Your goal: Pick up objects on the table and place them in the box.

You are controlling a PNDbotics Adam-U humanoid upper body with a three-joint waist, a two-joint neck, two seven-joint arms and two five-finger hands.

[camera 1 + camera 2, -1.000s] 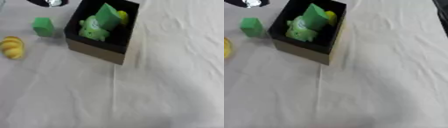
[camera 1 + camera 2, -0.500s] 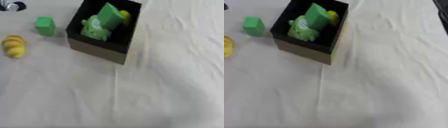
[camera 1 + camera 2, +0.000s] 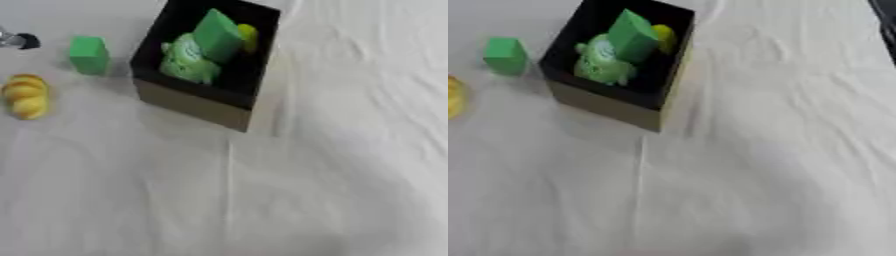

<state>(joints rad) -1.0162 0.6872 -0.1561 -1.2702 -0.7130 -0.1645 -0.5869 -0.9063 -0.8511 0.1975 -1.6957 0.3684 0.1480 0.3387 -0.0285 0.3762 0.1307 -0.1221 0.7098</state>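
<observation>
Surface: white cloth (image 3: 332, 150) covers the counter, wrinkled on my right side, with one long crease running toward me from the box's near corner.
Box: black box (image 3: 197, 107) with a tan outer wall, standing askew at upper centre, its top open.
Inside the box: a green block (image 3: 216, 34) leaning tilted, a rounded green toy (image 3: 186, 62) beneath it, and a yellow thing (image 3: 248, 35) tucked behind the block at the far wall; I cannot make out what the yellow thing is.
Loose on the cloth: a small green cube (image 3: 89, 54) just left of the box, not touching it; a yellow ridged toy (image 3: 26, 95) nearer me and further left, well apart from the box.
My left hand: only a dark tip with a silver bit (image 3: 17, 41) shows at the left edge, left of the cube and apart from it.
Fingers: I cannot tell whether they are apart or together; almost all of that hand is cut off.
My right hand: out of sight in both views.
Cut off: the yellow ridged toy is half lost at the left edge in the right eye view.
</observation>
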